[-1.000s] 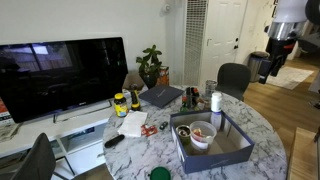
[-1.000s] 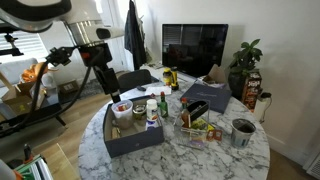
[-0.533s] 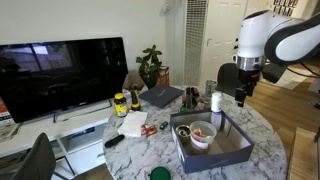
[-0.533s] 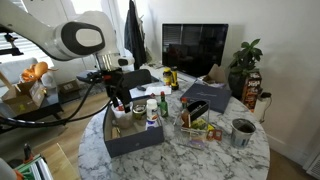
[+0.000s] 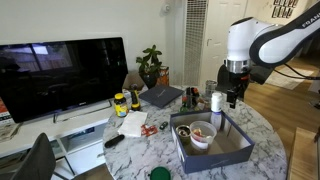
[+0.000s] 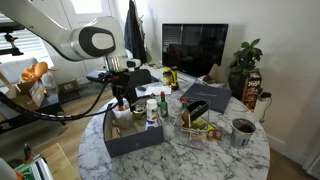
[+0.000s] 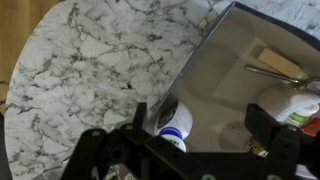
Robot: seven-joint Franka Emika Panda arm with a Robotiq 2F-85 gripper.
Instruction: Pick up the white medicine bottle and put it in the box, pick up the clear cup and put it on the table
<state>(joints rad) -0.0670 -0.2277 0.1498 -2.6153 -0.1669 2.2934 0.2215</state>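
Observation:
The white medicine bottle [image 5: 216, 101] stands inside the dark blue-grey box [image 5: 225, 150], up against its wall. In the wrist view the bottle [image 7: 175, 125] sits at the box wall [image 7: 205, 60], between my fingers and close to the left one. My gripper [image 5: 233, 96] is open and hangs above the bottle; it also shows in an exterior view [image 6: 122, 100] and in the wrist view [image 7: 200, 125]. The clear cup [image 5: 202, 134] stands inside the box, whitish with a reddish tint; it shows at the right edge of the wrist view [image 7: 295, 102].
A yellow-labelled bottle [image 5: 120, 103], the dark lid of the box and papers lie on the far side of the table. Small bottles [image 6: 152, 110] stand just beyond the box [image 6: 140, 142]. A basket [image 6: 197, 122] and a tin [image 6: 243, 131] stand nearby. A chair [image 5: 233, 78] stands behind the arm.
The arm swung in from the side of the room to the box and came down. The gripper now hangs open above the white bottle. The objects have not moved.

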